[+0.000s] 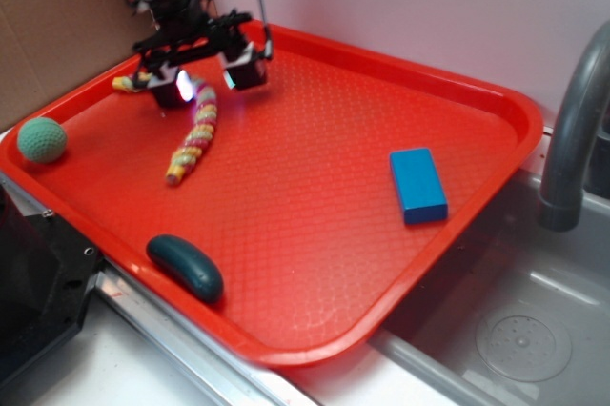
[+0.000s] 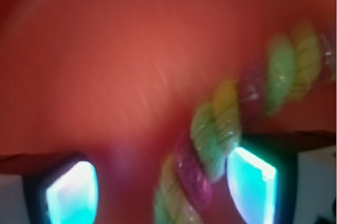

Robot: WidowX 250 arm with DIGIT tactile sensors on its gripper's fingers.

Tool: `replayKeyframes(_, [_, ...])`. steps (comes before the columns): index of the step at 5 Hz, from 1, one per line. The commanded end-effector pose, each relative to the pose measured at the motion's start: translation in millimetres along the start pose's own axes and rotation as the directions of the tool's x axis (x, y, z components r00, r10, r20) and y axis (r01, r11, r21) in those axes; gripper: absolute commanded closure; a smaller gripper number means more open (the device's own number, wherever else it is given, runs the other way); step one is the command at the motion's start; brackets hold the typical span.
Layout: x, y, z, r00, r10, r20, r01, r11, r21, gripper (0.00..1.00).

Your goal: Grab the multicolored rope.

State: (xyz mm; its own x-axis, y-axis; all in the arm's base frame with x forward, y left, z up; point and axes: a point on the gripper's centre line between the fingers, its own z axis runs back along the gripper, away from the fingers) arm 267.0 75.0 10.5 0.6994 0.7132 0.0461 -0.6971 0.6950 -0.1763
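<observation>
Four loose items lie on the red tray (image 1: pixel 315 330): the multicolored rope (image 1: pixel 193 142), a green crocheted ball (image 1: pixel 42 140), a blue block (image 1: pixel 417 185) and a dark teal oval object (image 1: pixel 185 267). The multicolored rope occupies the far-left area of the tray; its visible long axis runs from a near end at the left-centre toward the far side, then bends left toward the far-left rim beneath the arm. The gripper (image 1: pixel 212 78) stands over the far part of the rope with its jaws spread wide, one finger on each side of the strand, and nothing is clamped. In the wrist view the gripper (image 2: pixel 158 192) shows the rope (image 2: pixel 231 129) crossing diagonally between the lit pads (image 2: pixel 251 190), lying close against the right-hand pad and well apart from the left-hand one; this view is blurred. The ball rests at the left edge of the tray, the teal object near the front-left rim, and the block at the right side, well apart from the rope. A grey faucet (image 1: pixel 577 130) and sink (image 1: pixel 515 339) sit to the right of the tray.
</observation>
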Motion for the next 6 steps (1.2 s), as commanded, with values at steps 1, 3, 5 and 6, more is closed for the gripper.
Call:
replayKeyframes(1, [-18.1,9.5,-17.6,1.000,0.024,-0.003,-0.024,0.997,0.071,1.00])
replayKeyframes(3, [-21.9,15.2,7.5,0.999,-0.011,-0.046,0.015,0.996,0.093,1.00])
replayKeyframes(5, [-43.9,17.8,89.7,0.978,-0.200,-0.064,0.204,0.978,0.052,1.00])
replayKeyframes(6, [-62.5,14.8,140.1,0.949,-0.315,-0.020,0.315,0.948,0.040,1.00])
